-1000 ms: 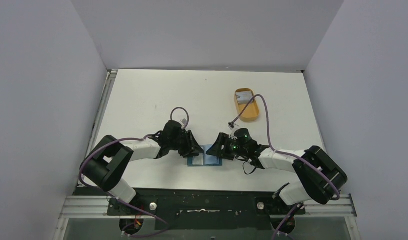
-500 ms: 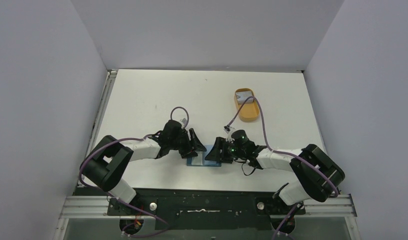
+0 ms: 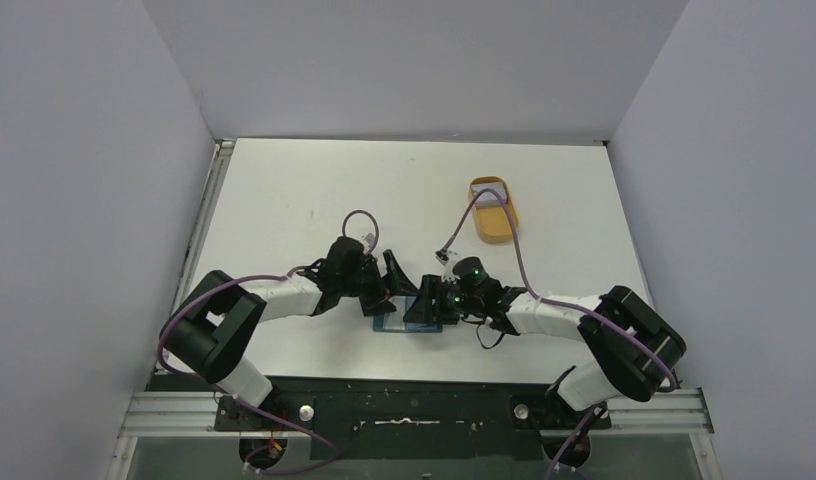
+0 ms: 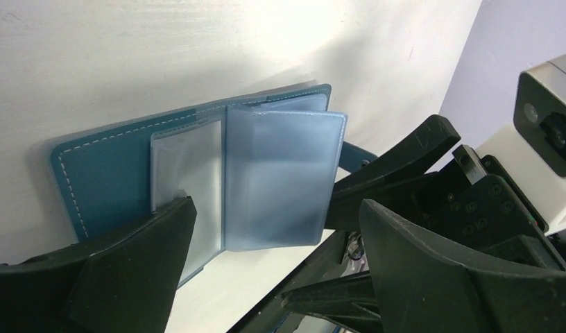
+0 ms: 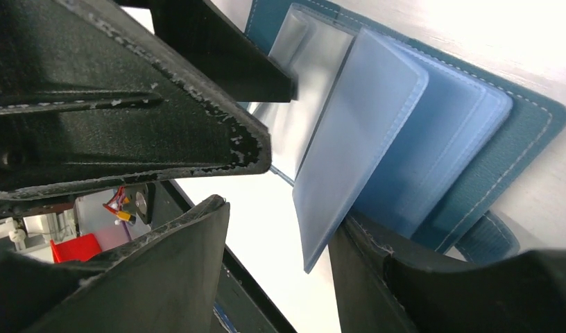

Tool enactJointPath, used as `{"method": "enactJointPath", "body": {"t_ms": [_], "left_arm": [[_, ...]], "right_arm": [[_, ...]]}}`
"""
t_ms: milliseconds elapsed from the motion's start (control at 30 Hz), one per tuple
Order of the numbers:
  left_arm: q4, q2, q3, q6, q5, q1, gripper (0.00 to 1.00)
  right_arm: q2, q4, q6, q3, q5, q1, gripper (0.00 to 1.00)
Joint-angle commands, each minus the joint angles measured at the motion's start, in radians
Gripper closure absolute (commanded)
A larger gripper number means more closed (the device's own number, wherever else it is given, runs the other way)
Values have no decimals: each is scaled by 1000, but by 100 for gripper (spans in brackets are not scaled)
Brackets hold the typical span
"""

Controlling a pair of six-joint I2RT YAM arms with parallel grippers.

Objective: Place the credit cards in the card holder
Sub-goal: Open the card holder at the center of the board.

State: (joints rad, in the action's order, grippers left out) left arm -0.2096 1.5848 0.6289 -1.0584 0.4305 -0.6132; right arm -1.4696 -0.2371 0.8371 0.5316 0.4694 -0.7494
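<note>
Black left fingers gape wide over the left half of the teal card holder, which lies open on the table; its soft, slick clear sleeves look best pinched at a free edge. The right fingers stand apart astride one raised sleeve, unclamped.

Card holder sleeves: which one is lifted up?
The frosted middle sleeve, tilted up from the spine. The clear sleeve on one side and the stacked sleeves on the other lie flat on the teal cover.
</note>
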Motion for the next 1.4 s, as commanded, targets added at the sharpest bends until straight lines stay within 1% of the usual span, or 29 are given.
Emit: {"method": "enactJointPath", "body": {"t_ms": [0,200,633,900,1067,1167,1233,1367], "left_arm": [[-5,-22,52,9,-13,10,11],[24,-8,84,26,-7,11,10],[76,35,132,71,9,10,9],[73,72,145,81,28,9,10],[54,68,140,62,37,13,9],[16,54,122,20,38,29,5],[16,40,121,13,32,38,3],[41,3,121,13,19,58,3]], "right_arm": [[15,-4,-46,54,-27,-19,46],[21,9,-61,75,-35,-28,46],[12,12,-64,97,-40,-30,45],[26,-52,-42,78,-54,-28,43],[41,-77,-34,66,-63,-28,43],[41,-76,-30,61,-72,-26,42],[43,-79,-22,52,-81,-23,42],[41,-69,-8,43,-97,-15,42]]}}
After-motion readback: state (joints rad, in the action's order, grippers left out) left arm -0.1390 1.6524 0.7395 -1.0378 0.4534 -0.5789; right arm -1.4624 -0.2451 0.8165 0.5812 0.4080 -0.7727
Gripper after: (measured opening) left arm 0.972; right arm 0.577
